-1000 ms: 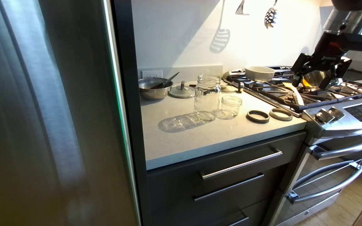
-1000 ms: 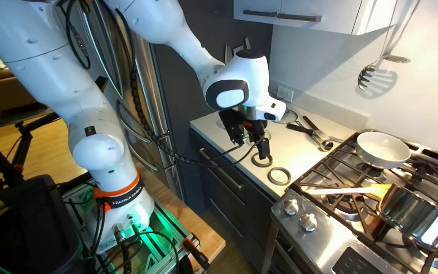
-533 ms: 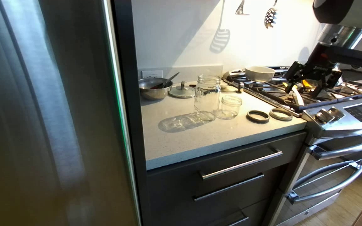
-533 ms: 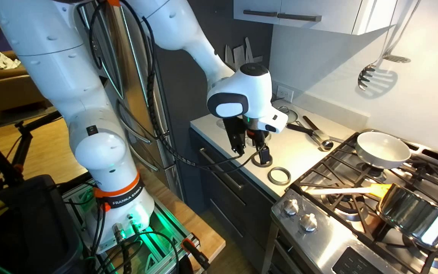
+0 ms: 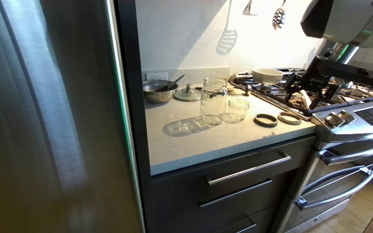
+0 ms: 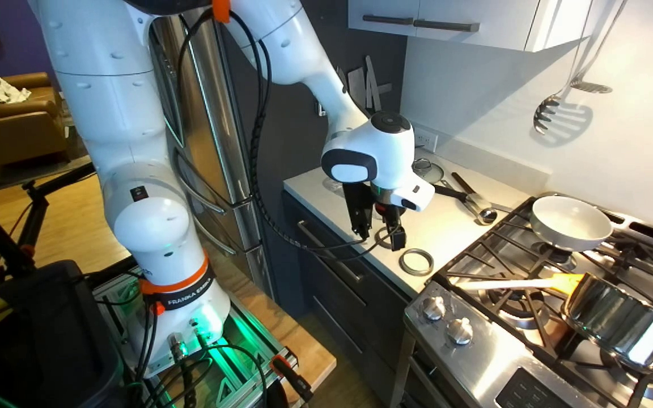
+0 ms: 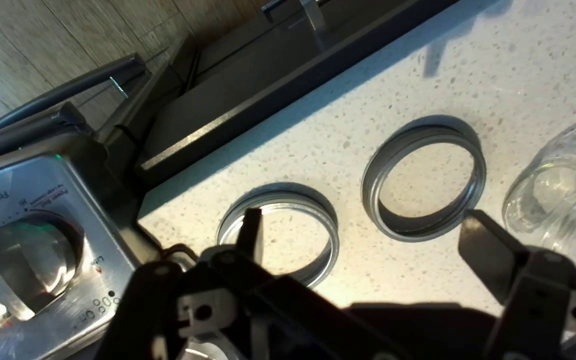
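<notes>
**Spread wide, nothing held**

Your hand (image 7: 362, 223) fills the wrist view's bottom; dark grey round metal ring (image 7: 372, 192), no long axis, lies up-frame, right of centre; silver round metal ring (image 7: 288, 201) sits left, partly behind one fingertip.

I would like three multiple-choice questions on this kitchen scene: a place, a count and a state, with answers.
1. Where is the tall glass jar?
A) stove
B) counter
C) floor

2. How many grey rings lie on the counter?
A) one
B) four
C) two

3. How is the gripper?
A) open, empty
B) shut on a ring
C) shut, empty

1 B: an exterior view shows its base on the counter.
2 C: the wrist view shows both, lying apart.
3 A: its jaws stand wide apart, holding nothing.
</notes>
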Motion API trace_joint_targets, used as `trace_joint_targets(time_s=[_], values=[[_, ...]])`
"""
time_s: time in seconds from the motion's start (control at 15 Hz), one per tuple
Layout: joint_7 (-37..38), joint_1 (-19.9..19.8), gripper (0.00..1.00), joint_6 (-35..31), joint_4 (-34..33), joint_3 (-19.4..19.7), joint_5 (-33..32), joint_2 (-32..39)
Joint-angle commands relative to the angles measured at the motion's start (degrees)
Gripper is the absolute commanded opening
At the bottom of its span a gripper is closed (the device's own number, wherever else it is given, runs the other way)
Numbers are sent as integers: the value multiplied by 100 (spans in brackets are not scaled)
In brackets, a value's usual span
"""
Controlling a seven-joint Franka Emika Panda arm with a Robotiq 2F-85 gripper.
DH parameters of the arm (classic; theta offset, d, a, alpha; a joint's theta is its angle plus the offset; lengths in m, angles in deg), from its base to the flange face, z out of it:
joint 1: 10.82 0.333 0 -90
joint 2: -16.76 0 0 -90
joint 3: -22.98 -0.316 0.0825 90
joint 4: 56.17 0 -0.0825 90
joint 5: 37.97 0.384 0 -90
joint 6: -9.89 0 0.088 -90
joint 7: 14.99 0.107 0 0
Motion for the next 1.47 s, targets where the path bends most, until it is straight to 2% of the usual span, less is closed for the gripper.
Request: trace_joint_targets(time_s=[0.0, 0.27, 0.53, 0.6, 1.0, 1.07, 1.13, 1.2, 1.4], values=[[171, 14, 100, -73, -358, -32, 59, 644], [195, 4, 100, 172, -691, -154, 129, 1071], [544, 119, 100, 259, -930, -177, -36, 1349], [1043, 8, 100, -93, -899, -330, -529, 1428], [1815, 27, 99, -96, -1077, -460, -1187, 1585], [1886, 24, 83, -126, -1081, -466, -1238, 1580], [1943, 18, 74, -149, -1087, -473, -1273, 1571], [1950, -12, 70, -159, -1089, -504, -1264, 1544], [1962, -59, 45, -132, -1116, -544, -1254, 1542]])
